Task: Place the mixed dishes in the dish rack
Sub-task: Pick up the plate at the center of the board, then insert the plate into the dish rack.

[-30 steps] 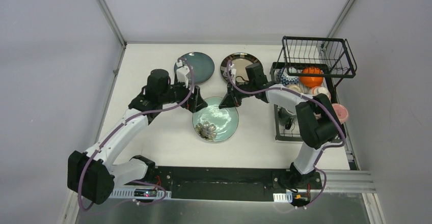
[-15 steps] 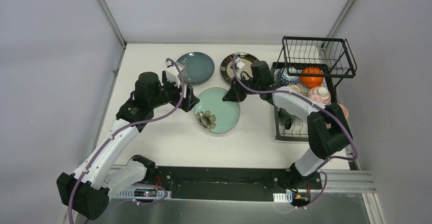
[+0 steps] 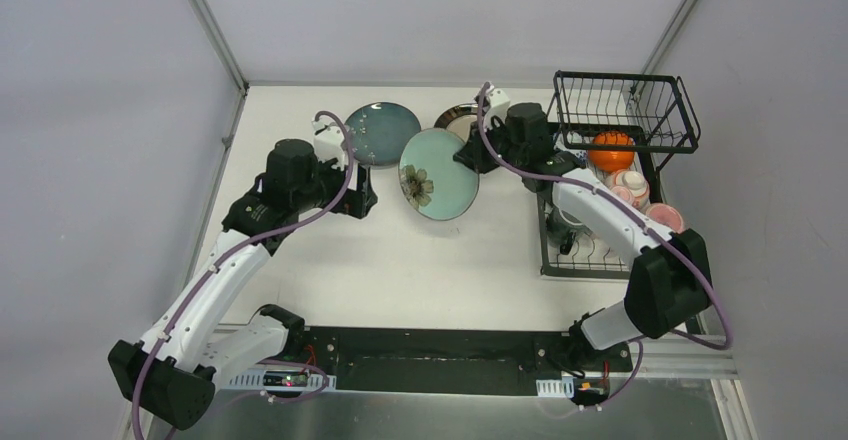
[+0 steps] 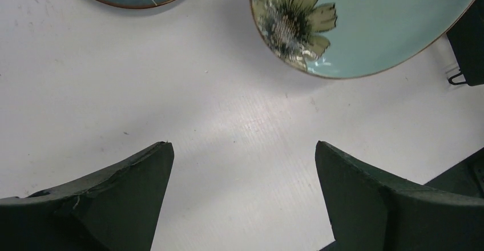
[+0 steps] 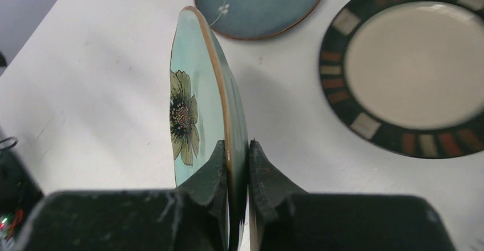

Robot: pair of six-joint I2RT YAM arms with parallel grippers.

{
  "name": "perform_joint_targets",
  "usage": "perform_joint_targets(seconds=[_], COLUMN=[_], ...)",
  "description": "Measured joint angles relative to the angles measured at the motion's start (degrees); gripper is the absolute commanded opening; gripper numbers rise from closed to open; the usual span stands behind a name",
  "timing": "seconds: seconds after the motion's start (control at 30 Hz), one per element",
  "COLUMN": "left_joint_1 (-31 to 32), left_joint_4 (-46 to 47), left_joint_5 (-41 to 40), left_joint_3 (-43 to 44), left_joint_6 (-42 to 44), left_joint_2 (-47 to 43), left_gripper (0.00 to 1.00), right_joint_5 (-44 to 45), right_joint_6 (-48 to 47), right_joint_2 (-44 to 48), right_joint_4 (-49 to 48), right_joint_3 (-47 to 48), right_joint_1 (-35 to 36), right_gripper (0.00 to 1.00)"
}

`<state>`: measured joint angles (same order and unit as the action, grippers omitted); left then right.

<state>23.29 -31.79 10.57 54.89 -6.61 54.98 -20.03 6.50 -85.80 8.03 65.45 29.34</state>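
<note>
**Item:** mint green flower plate [image 3: 438, 173].

**Position:** clear of the table at centre-far, tilted up on edge.

**Hold:** right gripper [image 5: 237, 154], fingers pressed together on the plate's rim.

**Bearing:** the dish rack [image 3: 620, 78] lies to the right of the plate, just past the holding wrist, so the right arm is the nearer one.

**Other claw:** left gripper [image 4: 242, 148], jaws wide apart and empty, over bare table near the dark teal plate [image 3: 382, 132].

**Judgement:** the carry runs rightward, with the plate still short of the rack.

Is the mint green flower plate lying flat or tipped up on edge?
Tipped up on edge: the right claw pinches the flower plate by its rim, and the right wrist view shows it edge-on in that grip.
</note>
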Motion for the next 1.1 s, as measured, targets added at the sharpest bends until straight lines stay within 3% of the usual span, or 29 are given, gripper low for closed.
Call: perform_joint_targets(seconds=[0.47,1.1], left_joint_1=[0.0,0.0], left_joint_4=[-3.7,-3.8], left_joint_5=[1.7,3.0], left_joint_3=[0.0,0.0], left_joint_6=[0.5,0.5], left_joint_2=[-1.8,-2.0], left_gripper=[0.99,0.99], right_joint_5=[28.0,34.7], right_joint_6=[-10.3,-25.8], right_joint_2=[7.3,7.4], right_joint_4=[1.7,-0.9], right_joint_3=[11.4,22.7], right_joint_1=[-1.8,-17.1], right_gripper=[0.0,0.0])
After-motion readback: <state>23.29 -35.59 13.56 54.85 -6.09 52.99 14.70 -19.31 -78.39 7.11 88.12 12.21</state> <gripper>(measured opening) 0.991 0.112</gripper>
